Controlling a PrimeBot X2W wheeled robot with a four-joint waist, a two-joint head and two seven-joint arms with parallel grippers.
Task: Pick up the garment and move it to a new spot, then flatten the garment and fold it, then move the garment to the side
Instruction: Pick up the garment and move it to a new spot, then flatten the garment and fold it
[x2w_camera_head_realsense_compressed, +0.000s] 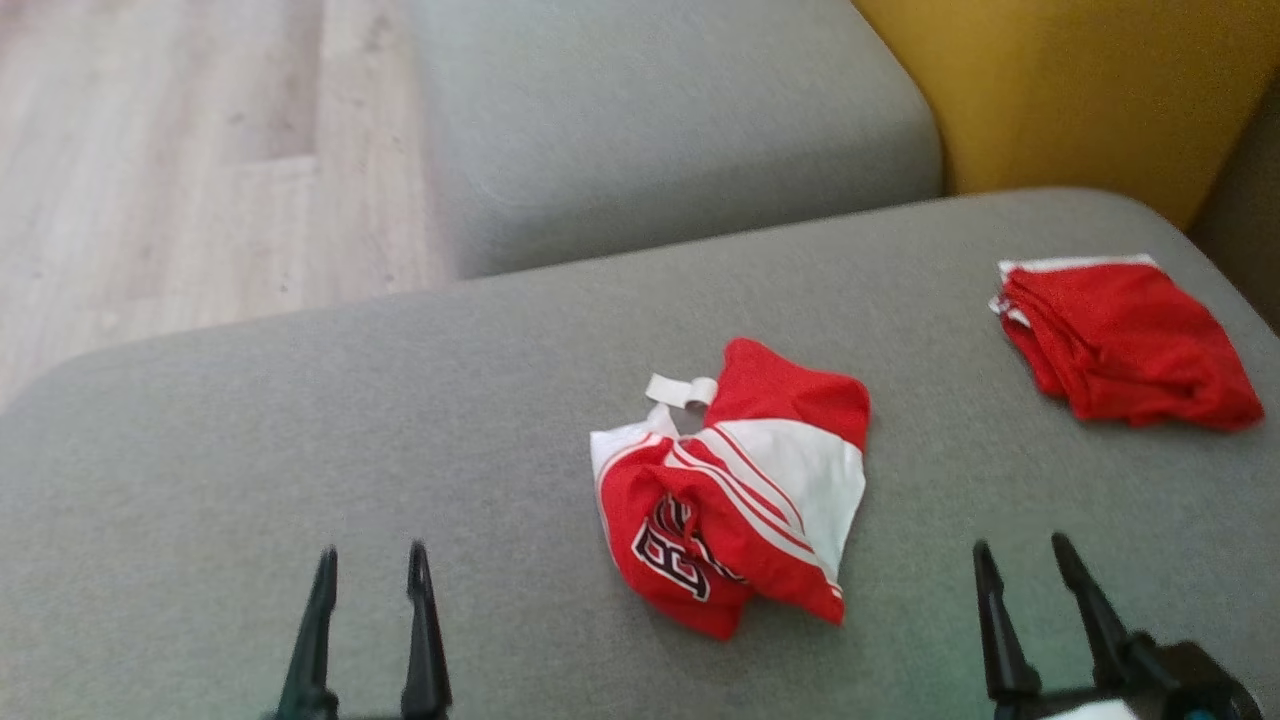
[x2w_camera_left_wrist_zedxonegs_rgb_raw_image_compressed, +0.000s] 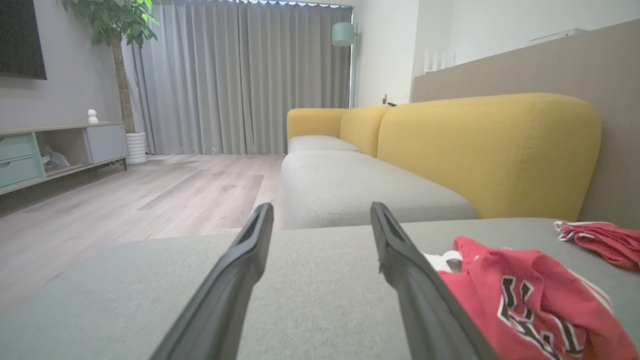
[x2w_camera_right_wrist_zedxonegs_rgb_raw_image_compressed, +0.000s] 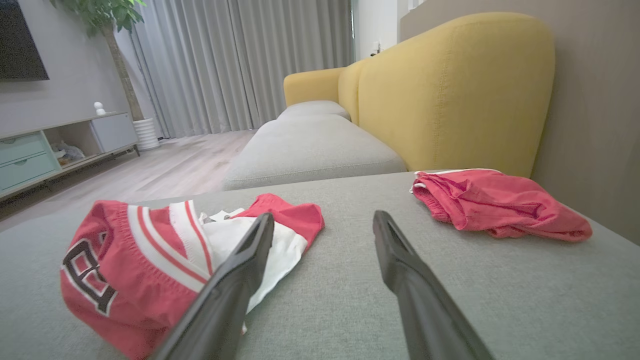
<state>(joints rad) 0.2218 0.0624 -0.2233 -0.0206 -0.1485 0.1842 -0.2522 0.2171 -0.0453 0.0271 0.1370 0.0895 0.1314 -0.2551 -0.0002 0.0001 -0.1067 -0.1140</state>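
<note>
Left gripper (x2w_camera_head_realsense_compressed: 372, 548): lower left of the head view, nearest the robot; its two dark fingers are spread apart with nothing between them; the tips stand over bare grey fabric, left of the garment and clear of it
Right gripper (x2w_camera_head_realsense_compressed: 1021, 541): lower right of the head view; fingers likewise spread and holding nothing; the tips stand over bare fabric, right of the garment, not touching it
Garment (x2w_camera_head_realsense_compressed: 735, 490): crumpled in a heap on the near cushion, between the two grippers and slightly beyond their tips; red with white panels and thin stripes; black-and-white lettering on its near end; a gathered band shows along one edge in the right wrist view; not flattened, not folded
White tag (x2w_camera_head_realsense_compressed: 682, 390): curled loop at the garment's far edge, lying on the cushion
Near seat cushion (x2w_camera_head_realsense_compressed: 250, 480): grey woven fabric, rounded corners; bears both pieces of clothing
Folded red garment (x2w_camera_head_realsense_compressed: 1125, 340): far right of the same cushion, near its right edge; well apart from the crumpled garment; white trim along its far side
Second grey cushion (x2w_camera_head_realsense_compressed: 650, 130): beyond the near one, across a dark gap
Yellow backrest (x2w_camera_head_realsense_compressed: 1060, 90): upper right, behind both cushions
Wooden floor (x2w_camera_head_realsense_compressed: 150, 150): pale planks, left of the cushions
Far room, left wrist view: low media cabinet (x2w_camera_left_wrist_zedxonegs_rgb_raw_image_compressed: 55, 147) on the left; potted tree (x2w_camera_left_wrist_zedxonegs_rgb_raw_image_compressed: 120, 30) beside it; grey curtains (x2w_camera_left_wrist_zedxonegs_rgb_raw_image_compressed: 240, 75) across the far wall; pale green lamp shade (x2w_camera_left_wrist_zedxonegs_rgb_raw_image_compressed: 342, 33) at their right end
</note>
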